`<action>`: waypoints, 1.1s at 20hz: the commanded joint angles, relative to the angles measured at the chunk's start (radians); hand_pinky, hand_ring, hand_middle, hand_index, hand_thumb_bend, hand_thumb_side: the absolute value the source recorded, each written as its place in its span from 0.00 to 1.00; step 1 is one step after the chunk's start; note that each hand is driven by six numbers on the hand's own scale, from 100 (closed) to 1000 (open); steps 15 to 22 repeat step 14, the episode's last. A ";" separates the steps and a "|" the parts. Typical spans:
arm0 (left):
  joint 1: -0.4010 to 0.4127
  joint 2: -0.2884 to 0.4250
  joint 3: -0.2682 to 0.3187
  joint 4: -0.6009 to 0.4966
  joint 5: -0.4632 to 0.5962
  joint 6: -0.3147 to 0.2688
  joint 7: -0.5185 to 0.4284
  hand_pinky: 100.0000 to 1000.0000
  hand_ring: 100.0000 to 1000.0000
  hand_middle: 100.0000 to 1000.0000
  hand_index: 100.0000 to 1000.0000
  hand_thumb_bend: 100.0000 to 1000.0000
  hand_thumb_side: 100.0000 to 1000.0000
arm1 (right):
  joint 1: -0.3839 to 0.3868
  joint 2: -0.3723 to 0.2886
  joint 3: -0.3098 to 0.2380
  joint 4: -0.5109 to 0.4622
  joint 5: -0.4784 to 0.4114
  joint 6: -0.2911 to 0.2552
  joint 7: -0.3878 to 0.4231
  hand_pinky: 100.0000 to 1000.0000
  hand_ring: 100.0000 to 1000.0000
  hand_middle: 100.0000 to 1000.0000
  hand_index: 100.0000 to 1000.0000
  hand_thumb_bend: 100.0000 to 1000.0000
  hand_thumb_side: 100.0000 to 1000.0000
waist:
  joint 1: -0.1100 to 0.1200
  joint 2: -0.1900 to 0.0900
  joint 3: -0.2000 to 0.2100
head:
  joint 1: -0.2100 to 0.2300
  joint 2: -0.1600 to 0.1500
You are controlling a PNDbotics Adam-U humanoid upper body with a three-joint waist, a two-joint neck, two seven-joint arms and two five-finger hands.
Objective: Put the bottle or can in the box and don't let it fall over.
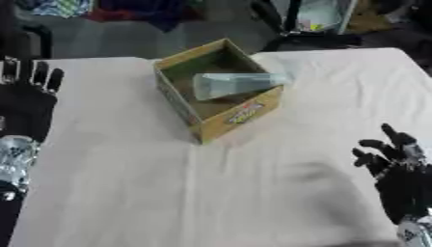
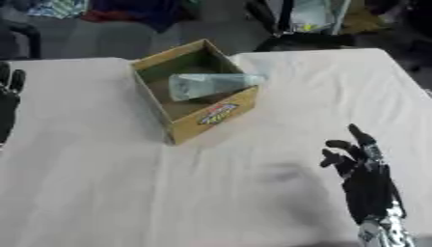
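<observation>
**Bottle lying on its side across the box**

Bottle [image 1: 232, 84] first, since the task turns on it: a pale, clear plastic one, it is tipped over rather than upright. It lies across the open top of the box [image 2: 211, 115], its wider end toward the left and inside, its narrower end resting on or over the right rim.

Going by size, the table [image 1: 211, 193] comes first, covered in a pale, slightly creased cloth that fills most of both views. On its far half sits the box, a yellow-brown cardboard carton with an open top and a coloured label on its near right wall. It stands turned at an angle, one corner pointing toward the near edge.

Next, the robot's left hand [image 1: 30, 101] shows at the left edge, level with the box but well apart from it, black, fingers straight and pointing away, holding nothing. The right hand [image 2: 364, 169] is at the near right corner, also black, fingers spread wide and pointing up and to the far side, empty and well apart from the box.

Beyond the far edge of the table, dark clutter and bits of coloured cloth lie on the floor.
</observation>
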 commanded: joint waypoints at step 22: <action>0.143 -0.100 -0.007 -0.184 -0.272 0.078 0.262 0.48 0.49 0.24 0.99 0.26 0.85 | 0.007 -0.020 0.013 -0.005 -0.014 0.005 0.016 0.88 0.38 0.56 1.00 0.00 0.82 | -0.004 -0.039 -0.017 | 0.020 0.017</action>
